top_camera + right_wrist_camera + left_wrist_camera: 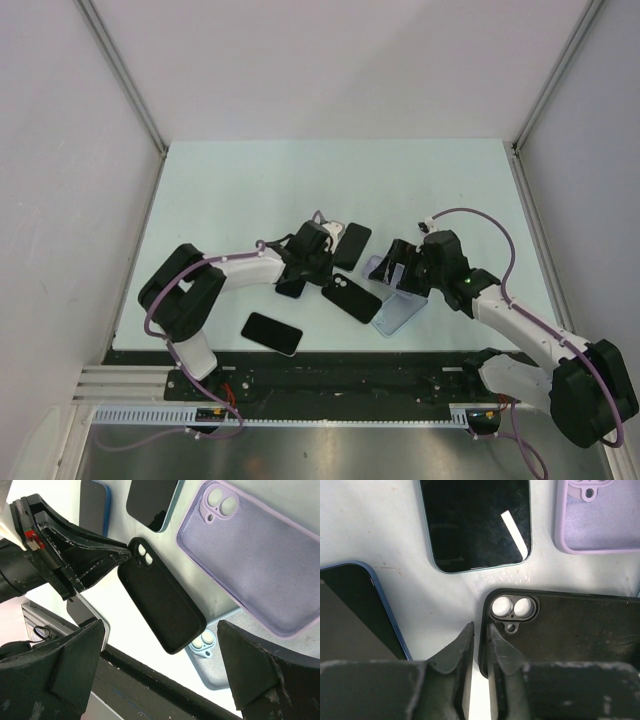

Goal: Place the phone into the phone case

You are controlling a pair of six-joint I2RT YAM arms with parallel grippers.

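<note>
A black phone case [570,635] lies inside up at the table's middle [351,298], camera cutout toward my left gripper. My left gripper [480,627] is nearly shut, its fingers straddling the case's rim at that corner; it also shows in the top view [322,272] and the right wrist view [125,554]. A teal-edged phone [477,522] lies screen up just beyond it. A blue-edged phone [350,615] lies to its left. My right gripper [160,665] is wide open and empty, hovering over the black case [165,600] and a purple case [255,565].
A light blue case [400,315] lies partly under the purple case, near the front edge. A third black phone [271,333] lies at front left. The dark base rail [330,365] runs along the near edge. White walls enclose the table.
</note>
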